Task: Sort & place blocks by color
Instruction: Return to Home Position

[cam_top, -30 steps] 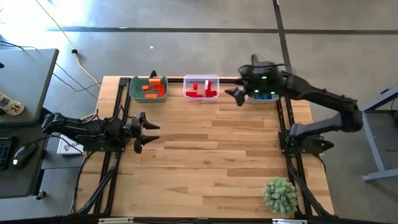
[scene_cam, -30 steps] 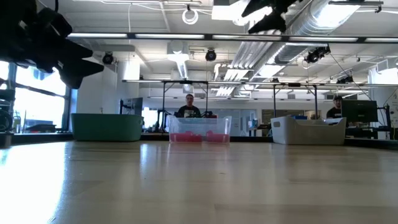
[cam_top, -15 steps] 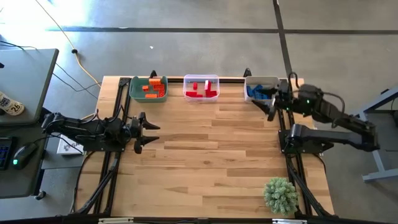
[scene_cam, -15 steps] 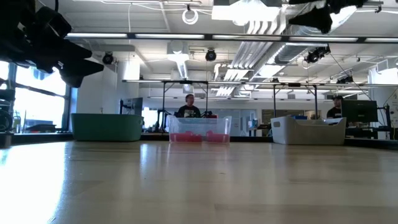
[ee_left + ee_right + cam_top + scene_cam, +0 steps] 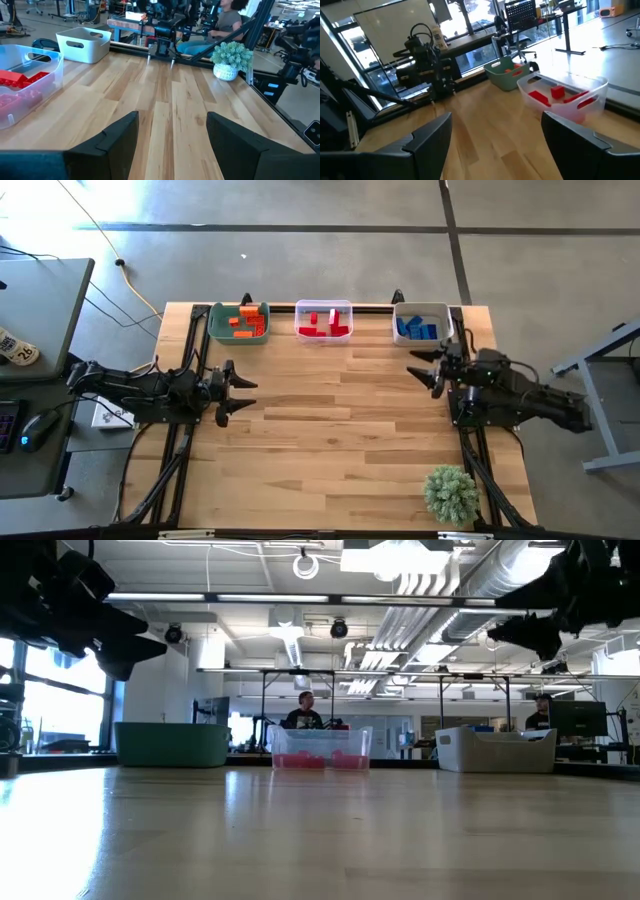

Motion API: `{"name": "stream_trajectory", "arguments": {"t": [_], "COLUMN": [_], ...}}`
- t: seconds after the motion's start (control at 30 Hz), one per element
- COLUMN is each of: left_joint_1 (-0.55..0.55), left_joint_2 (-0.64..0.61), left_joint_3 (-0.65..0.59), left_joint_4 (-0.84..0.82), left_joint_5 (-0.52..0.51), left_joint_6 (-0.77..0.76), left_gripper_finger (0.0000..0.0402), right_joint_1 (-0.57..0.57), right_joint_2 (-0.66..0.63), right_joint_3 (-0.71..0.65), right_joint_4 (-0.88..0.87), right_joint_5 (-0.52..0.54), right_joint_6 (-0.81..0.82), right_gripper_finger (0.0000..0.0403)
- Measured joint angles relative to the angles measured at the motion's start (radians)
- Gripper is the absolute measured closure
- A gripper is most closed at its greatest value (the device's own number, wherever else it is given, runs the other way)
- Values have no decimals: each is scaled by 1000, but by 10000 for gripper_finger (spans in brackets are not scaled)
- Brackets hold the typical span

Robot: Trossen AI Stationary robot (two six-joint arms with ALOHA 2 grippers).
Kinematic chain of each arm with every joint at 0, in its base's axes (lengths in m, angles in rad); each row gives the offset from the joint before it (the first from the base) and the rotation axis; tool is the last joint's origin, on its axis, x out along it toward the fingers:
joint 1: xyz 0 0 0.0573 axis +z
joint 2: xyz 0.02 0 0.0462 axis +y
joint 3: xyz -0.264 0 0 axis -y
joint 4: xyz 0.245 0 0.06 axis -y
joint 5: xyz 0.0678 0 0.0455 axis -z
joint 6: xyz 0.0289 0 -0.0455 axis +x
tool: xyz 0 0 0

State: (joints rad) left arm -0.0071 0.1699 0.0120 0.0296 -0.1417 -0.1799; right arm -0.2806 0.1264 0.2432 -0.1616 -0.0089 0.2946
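Along the far edge of the tabletop point(image 5: 330, 440) we find the blocks sorted: orange blocks point(image 5: 245, 325) in the green bin point(image 5: 214, 328), red blocks point(image 5: 322, 330) in the clear bin point(image 5: 349, 308), blue blocks point(image 5: 416, 331) in the white bin point(image 5: 398, 315). We see none loose on the wood, so we judge the sorting done and only parking left. Our left gripper point(image 5: 240, 392) hangs by the left edge, fingers point(image 5: 115, 140) wide and empty. Our right gripper point(image 5: 418, 370) hovers near the white bin, arm folded low, fingers likewise wide, holding nothing.
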Motion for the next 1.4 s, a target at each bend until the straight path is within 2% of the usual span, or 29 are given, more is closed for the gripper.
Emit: {"name": "stream_trajectory", "arguments": {"t": [0.2, 0.4, 0.57, 1.4], "left_joint_1": [0, 0, 0, 0], "left_joint_2": [0, 0, 2, 2], "left_joint_3": [0, 1, 1, 1], "left_joint_4": [0, -1, 0, 0], "left_joint_5": [0, 0, 0, 1], "left_joint_6": [0, 0, 0, 0], "left_gripper_finger": [179, 179, 179, 179], "right_joint_1": [7, 7, 7, 7], "right_joint_2": [-128, -105, -92, -88], "right_joint_3": [-140, -232, -233, -233], "right_joint_4": [40, 175, 179, 176], "right_joint_5": [1, -4, 25, 19], "right_joint_6": [41, 55, 14, 19], "right_gripper_finger": [109, 109, 109, 109]}}
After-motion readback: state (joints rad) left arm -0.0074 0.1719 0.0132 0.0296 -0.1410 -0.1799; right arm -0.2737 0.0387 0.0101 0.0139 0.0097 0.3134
